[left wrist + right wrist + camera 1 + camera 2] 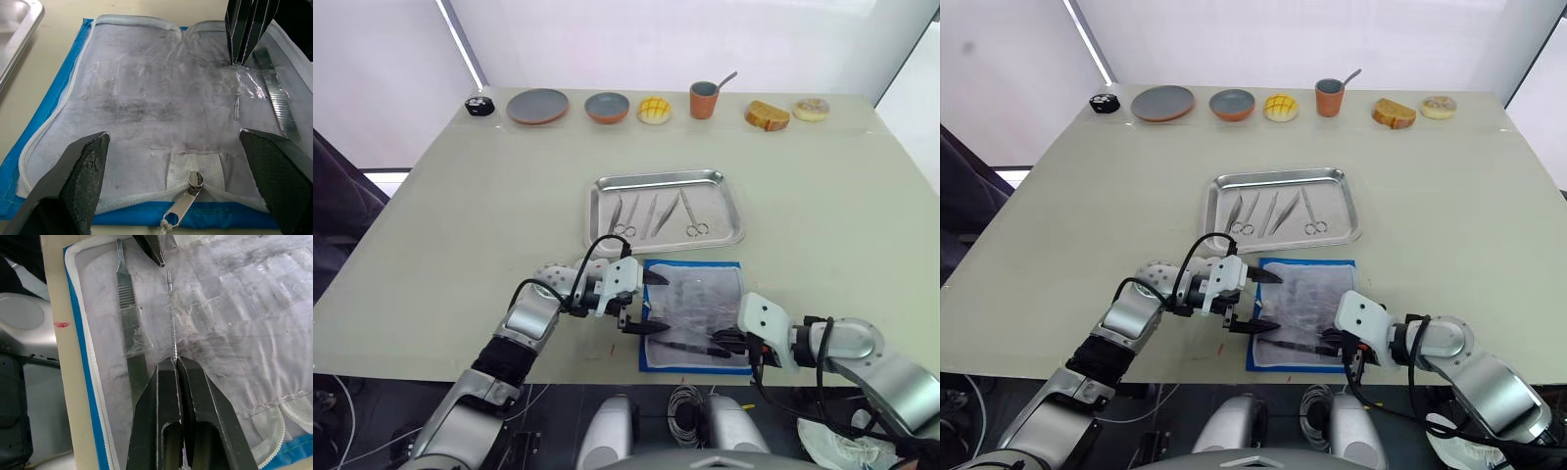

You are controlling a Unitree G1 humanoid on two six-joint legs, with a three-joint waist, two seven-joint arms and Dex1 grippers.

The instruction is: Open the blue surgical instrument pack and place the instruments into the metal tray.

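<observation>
The blue surgical instrument pack (695, 315) lies unzipped and flat near the table's front edge, its clear plastic inner layer facing up. On it rest a flat silver handle (131, 328) and a thin wire-like instrument (171, 318). My right gripper (176, 363) is shut on the near end of that thin instrument. My left gripper (654, 305) hangs open over the pack's left edge, one finger (78, 181) to each side of the zipper pull (183, 205). Beyond the pack, the metal tray (732, 196) holds several instruments (693, 217), scissors and tweezers.
Along the far edge stand a grey plate (537, 106), a bowl (607, 107), a yellow bun (654, 110), a cup with a spoon (704, 99), bread (767, 116) and a doughnut (812, 109). A small black object (480, 106) sits far left.
</observation>
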